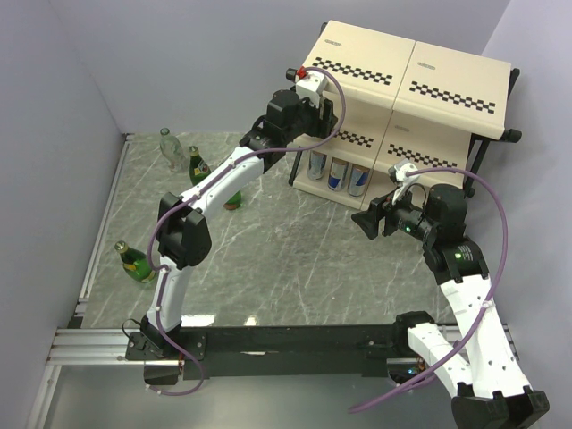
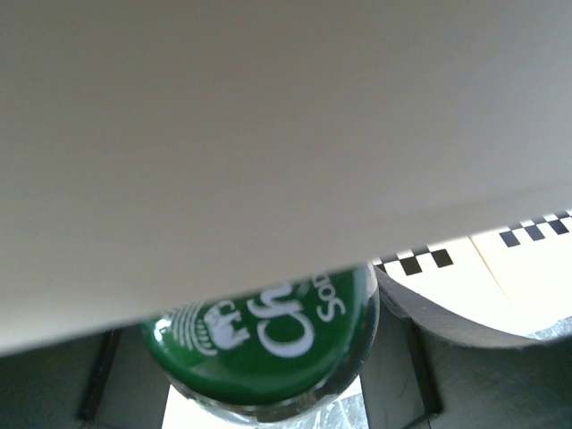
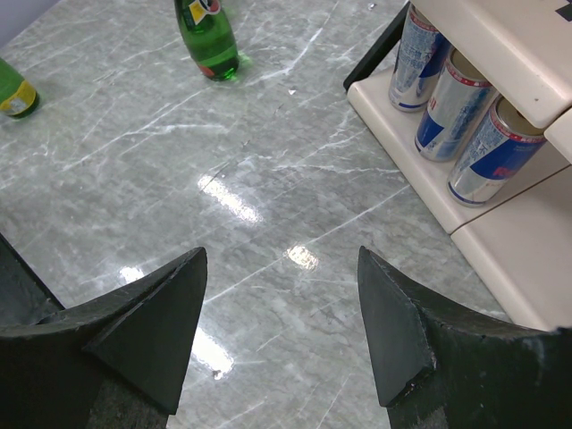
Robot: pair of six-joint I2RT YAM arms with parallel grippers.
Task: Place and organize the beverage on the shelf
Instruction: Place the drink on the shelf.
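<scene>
Left wrist view: the left gripper [image 2: 257, 389] is clamped on a clear bottle with a green label [image 2: 268, 344], which sits close under a board of the shelf [image 2: 268, 134]. The right gripper [image 3: 281, 326] hangs over the worktop [image 3: 268, 197], jaws apart and empty. Three cans [image 3: 451, 107] stand ahead to its right on the shelf's lowest tier, and a second bottle [image 3: 207, 36] stands far ahead to its left.

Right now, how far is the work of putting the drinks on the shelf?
Done: three cans stand on the shelf's lowest board. In hand: the left hand seems to hold a clear bottle with a green label under a shelf board. Left: four bottles on the table; the right hand is open, empty.
</scene>
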